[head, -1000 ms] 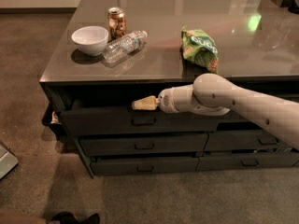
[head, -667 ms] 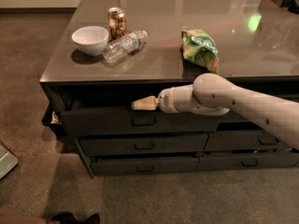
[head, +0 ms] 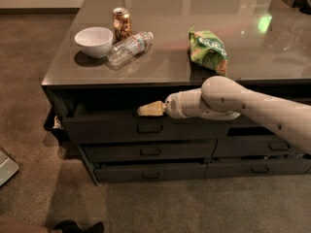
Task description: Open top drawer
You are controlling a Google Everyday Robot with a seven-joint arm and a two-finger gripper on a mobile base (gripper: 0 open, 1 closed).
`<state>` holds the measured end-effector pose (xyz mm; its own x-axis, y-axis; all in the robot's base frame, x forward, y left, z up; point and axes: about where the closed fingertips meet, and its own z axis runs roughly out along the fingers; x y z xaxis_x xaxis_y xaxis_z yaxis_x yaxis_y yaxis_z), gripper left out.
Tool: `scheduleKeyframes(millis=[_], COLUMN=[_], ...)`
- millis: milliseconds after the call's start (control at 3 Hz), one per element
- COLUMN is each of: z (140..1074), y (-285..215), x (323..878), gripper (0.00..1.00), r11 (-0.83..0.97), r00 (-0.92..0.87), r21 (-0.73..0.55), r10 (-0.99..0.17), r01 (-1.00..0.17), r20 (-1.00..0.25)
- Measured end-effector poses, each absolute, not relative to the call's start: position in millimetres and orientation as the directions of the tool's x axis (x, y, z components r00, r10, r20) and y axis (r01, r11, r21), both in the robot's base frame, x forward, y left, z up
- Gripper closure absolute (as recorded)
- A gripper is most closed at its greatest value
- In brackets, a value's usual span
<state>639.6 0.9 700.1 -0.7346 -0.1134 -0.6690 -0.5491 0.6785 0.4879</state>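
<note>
The top drawer (head: pixel 112 128) is a wide dark grey drawer under the left half of the counter top. It stands pulled out a little, with a dark gap above its front panel. Its small loop handle (head: pixel 149 128) sits at the middle of the panel. My gripper (head: pixel 146 109) points left at the top edge of the drawer front, just above the handle, on the end of my white arm (head: pixel 233 103).
On the glossy counter top (head: pixel 160 67) stand a white bowl (head: pixel 94 41), a can (head: pixel 121 23), a lying plastic bottle (head: pixel 128 47) and a green chip bag (head: pixel 209 50). Two shallower drawers (head: pixel 150 152) lie below. Brown concrete floor surrounds the cabinet.
</note>
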Motion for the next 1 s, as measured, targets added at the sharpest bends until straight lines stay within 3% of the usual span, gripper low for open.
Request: scheduleKeyframes(millis=[333, 667, 1000], z=[695, 700, 692], y=[-4, -4, -9], x=[633, 633, 622], gripper=[0.25, 0.06, 0.0], r11=[0.697, 0.697, 0.728], r00=[-0.755, -0.755, -0.78], r21=[0.485, 0.485, 0.464], r10=[-0.123, -0.124, -0.153], r01=[-0.528, -0.528, -0.504], r20=[-0.644, -0.644, -0.607])
